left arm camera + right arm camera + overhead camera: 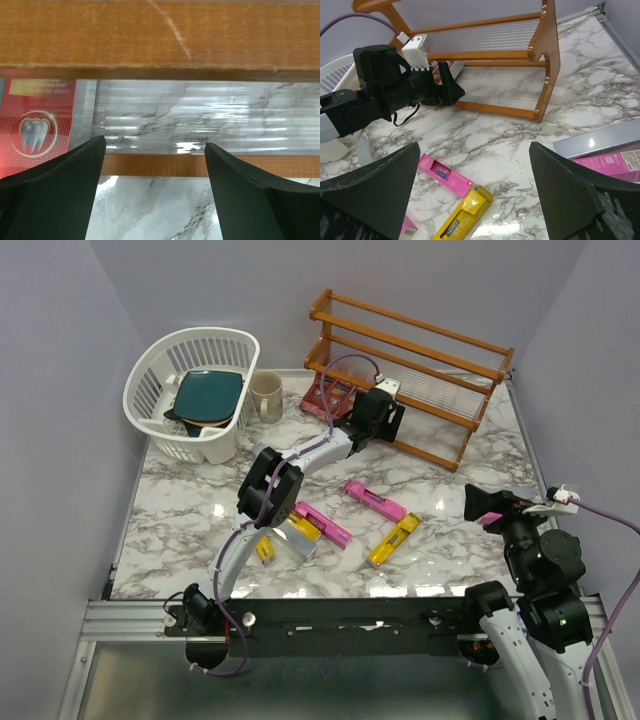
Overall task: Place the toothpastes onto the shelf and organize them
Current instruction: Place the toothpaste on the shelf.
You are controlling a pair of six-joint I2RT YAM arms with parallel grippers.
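The reddish-brown shelf (420,370) stands at the back right. My left gripper (392,425) is open and empty at its bottom tier, jaws spread before the lower rail (155,165). A red toothpaste carton (35,130) lies on that tier to the gripper's left, also in the top view (325,398). On the table lie a pink carton (375,500), a yellow carton (395,540), another pink one (323,523), a silver one (300,537) and a small yellow one (265,548). My right gripper (482,503) is open and empty above the table (475,146), with a silver and pink carton (615,162) by its right finger.
A white plastic basket (150,370) holding a teal dish stands at the back left, with a beige mug (266,396) beside it. The left arm (385,95) reaches across to the shelf's left end. The table's right edge rail (530,440) runs past the shelf.
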